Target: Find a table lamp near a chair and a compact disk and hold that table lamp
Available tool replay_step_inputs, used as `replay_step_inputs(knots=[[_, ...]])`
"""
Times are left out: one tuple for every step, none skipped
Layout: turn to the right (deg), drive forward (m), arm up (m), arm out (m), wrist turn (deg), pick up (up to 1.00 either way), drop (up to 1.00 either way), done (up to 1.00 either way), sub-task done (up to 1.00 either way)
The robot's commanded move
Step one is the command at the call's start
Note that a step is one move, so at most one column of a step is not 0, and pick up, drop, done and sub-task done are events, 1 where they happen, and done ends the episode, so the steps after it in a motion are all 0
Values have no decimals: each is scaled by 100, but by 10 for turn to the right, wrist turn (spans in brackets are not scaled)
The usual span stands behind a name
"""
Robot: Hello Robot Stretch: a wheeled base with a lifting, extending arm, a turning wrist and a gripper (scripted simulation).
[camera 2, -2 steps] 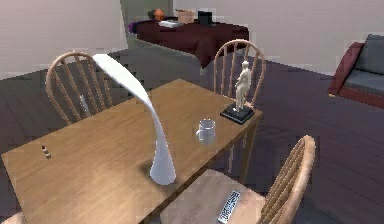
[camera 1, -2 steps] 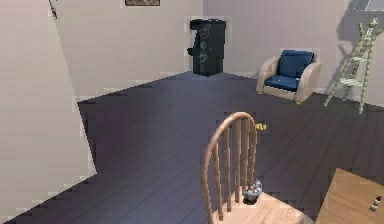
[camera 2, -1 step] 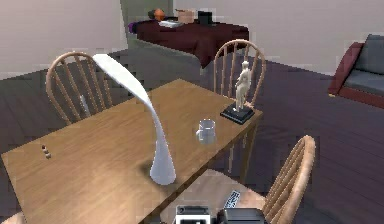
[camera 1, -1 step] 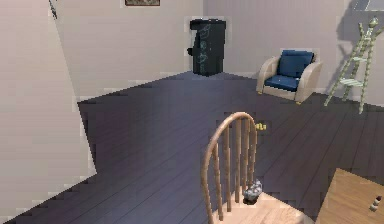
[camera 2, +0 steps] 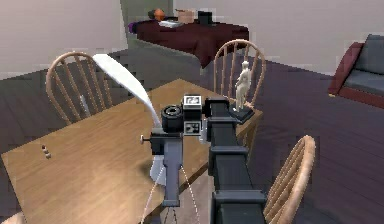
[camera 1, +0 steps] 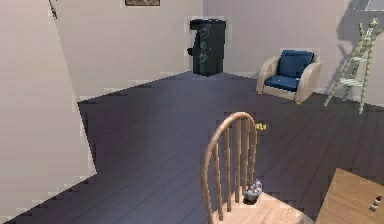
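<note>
Light-brown wood is seen across the rectangular tabletop [camera 2: 80, 165] in the arm side view, and the dark square bar of the arm [camera 2: 232, 175] lies over it. At the arm's far end, left of two small white marked squares [camera 2: 192, 103], the claw [camera 2: 166, 128] is found close against a white table lamp with a long curved shade [camera 2: 125, 78]. The lamp's pale lower part appears to rest on the tabletop just below the claw. Whether the lamp is touched or anything is held cannot be told, and the claw's width cannot be judged either. A small white statue of a standing figure [camera 2: 243, 80] is set on the tabletop's far corner, and a tiny pale object [camera 2: 45, 152] is placed near its left edge. Spindle-backed wooden chairs [camera 2: 78, 80] are drawn up around the tabletop. Beyond them, a table with a dark red cover [camera 2: 190, 38] is seen. In the forward view, a blue-cushioned armchair with a cream frame [camera 1: 290, 72] is set by the far wall.
</note>
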Motion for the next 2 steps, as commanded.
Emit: replay_step_inputs(knots=[[0, 0, 0, 0, 450, 0, 0, 0, 0], [0, 0, 0, 0, 450, 0, 0, 0, 0]])
